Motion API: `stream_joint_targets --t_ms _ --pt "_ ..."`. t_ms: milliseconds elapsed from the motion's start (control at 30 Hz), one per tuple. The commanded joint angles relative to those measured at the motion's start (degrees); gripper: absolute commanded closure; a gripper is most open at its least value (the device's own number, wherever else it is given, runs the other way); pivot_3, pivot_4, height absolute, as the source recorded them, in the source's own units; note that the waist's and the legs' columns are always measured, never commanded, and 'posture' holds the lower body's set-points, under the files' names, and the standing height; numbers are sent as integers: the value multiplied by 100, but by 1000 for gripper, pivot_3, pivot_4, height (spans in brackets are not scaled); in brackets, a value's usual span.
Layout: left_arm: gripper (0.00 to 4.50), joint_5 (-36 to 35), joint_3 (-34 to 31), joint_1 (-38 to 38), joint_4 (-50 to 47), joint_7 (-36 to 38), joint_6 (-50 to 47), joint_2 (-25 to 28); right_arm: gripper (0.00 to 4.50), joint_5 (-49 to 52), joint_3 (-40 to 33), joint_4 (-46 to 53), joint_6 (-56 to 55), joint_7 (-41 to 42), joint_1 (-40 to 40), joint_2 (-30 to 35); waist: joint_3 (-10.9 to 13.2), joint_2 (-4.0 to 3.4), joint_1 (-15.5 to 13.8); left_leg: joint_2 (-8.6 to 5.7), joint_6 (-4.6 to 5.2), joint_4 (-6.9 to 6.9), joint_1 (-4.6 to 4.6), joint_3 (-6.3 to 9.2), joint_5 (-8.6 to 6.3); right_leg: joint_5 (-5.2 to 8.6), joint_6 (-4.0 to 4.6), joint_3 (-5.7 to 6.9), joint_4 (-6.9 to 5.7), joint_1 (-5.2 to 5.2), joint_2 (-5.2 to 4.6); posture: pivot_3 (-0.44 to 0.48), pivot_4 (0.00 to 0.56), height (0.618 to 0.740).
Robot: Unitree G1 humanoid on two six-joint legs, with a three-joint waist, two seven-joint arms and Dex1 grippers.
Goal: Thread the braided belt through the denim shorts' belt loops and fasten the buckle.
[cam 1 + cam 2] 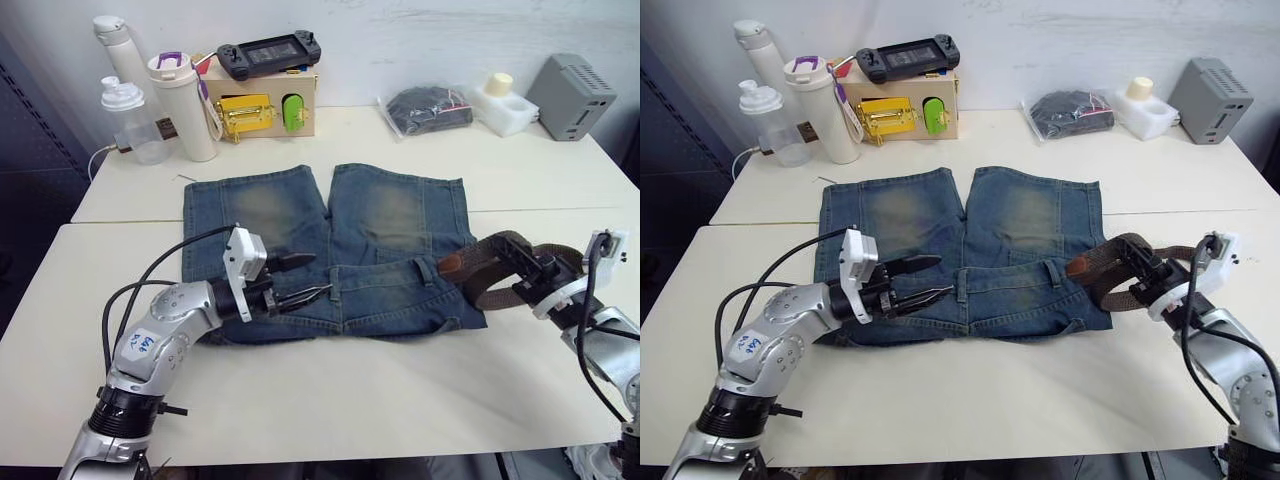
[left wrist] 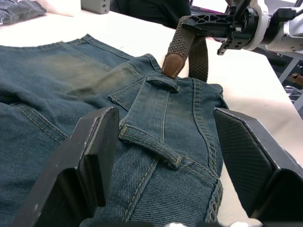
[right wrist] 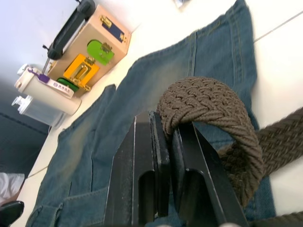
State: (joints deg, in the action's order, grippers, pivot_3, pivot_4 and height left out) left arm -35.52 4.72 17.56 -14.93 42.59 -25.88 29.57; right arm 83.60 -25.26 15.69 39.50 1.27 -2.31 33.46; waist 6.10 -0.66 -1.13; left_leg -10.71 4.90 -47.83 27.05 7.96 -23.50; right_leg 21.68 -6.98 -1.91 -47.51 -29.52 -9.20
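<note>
From the head camera you see the denim shorts (image 1: 325, 250) flat on the white table (image 1: 330, 400), waistband toward you. Your left gripper (image 1: 300, 278) hovers over the waistband, spread wide and holding nothing. Your right gripper (image 1: 530, 268) is pinched on the braided belt (image 1: 500, 270), which loops on the table at the shorts' right edge; its leather tip (image 1: 452, 265) is just short of the waistband's right-hand loop.

In the left wrist view, the open fingers (image 2: 90, 156) straddle one of the belt loops (image 2: 151, 146), and a farther loop has the belt's tip poking up behind it.

In the right wrist view, the closed fingers clamp a folded bend of the braid. I cannot find the buckle.

The risks, as I judge them: pushing a soft braid may buckle it instead of feeding it; the denim may drag unless your left gripper pins it; a tip angled low could slide under the waistband and miss the next loop.
</note>
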Motion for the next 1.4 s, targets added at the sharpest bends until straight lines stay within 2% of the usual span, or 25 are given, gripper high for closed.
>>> stream_joint_targets --t_ms 33,200,367,500,633,767,867,1067,1400 --pt "1003 35 -80 66 -157 29 -31 -66 4500 -293 114 107 -68 123 -34 -225 0 0 -4 0 0 -1 0 0 0 0 0 -1 0 0 1 0 150 646" --pt "1003 106 17 90 -252 72 -85 -115 4500 -667 365 96 -55 137 -109 -518 0 0 -21 -2 0 -8 1 2 0 0 0 0 -1 1 3 0 150 646" --pt "1003 561 265 398 -68 301 163 -119 4500 -889 440 120 -86 88 -254 -782 0 0 -23 -2 0 -11 4 1 0 0 0 -1 -2 0 3 0 150 646" --pt "1003 1355 669 894 347 533 812 -146 4500 -901 524 108 130 6 -307 -803 0 0 -28 -3 0 -11 5 1 0 0 0 1 -1 -1 3 0 150 646" --pt "1003 2483 1251 1594 1073 665 1953 -260 4500 -596 597 -298 707 -838 -455 -870 -1 1 -25 -3 0 -15 10 2 0 0 0 0 -1 0 0 0 150 646" --pt "1003 3461 1712 2163 1983 590 3259 -457 4500 -226 440 -583 894 -1272 -630 -1037 -6 11 -24 -3 0 -16 12 1 0 0 0 0 1 0 -3 0 150 646" --pt "1003 4173 2022 2522 2760 417 4272 -589 4500 -71 375 -775 992 -1482 -738 -1100 -8 16 -7 -3 0 -15 12 1 0 0 0 1 -1 -2 -1 0 150 646" --pt "1003 5321 2329 3091 4022 -382 5699 -886 4500 424 248 -930 1083 -1756 -737 -1298 -11 50 -8 -3 0 -16 12 3 0 0 -1 0 -3 0 0 0 150 646" --pt "1003 5976 2507 3337 5492 -1251 6819 -1530 4500 755 282 -776 1025 -1892 -587 -1478 -21 68 44 -2 0 -14 11 23 0 -2 -3 -3 -8 0 9 0 150 646"
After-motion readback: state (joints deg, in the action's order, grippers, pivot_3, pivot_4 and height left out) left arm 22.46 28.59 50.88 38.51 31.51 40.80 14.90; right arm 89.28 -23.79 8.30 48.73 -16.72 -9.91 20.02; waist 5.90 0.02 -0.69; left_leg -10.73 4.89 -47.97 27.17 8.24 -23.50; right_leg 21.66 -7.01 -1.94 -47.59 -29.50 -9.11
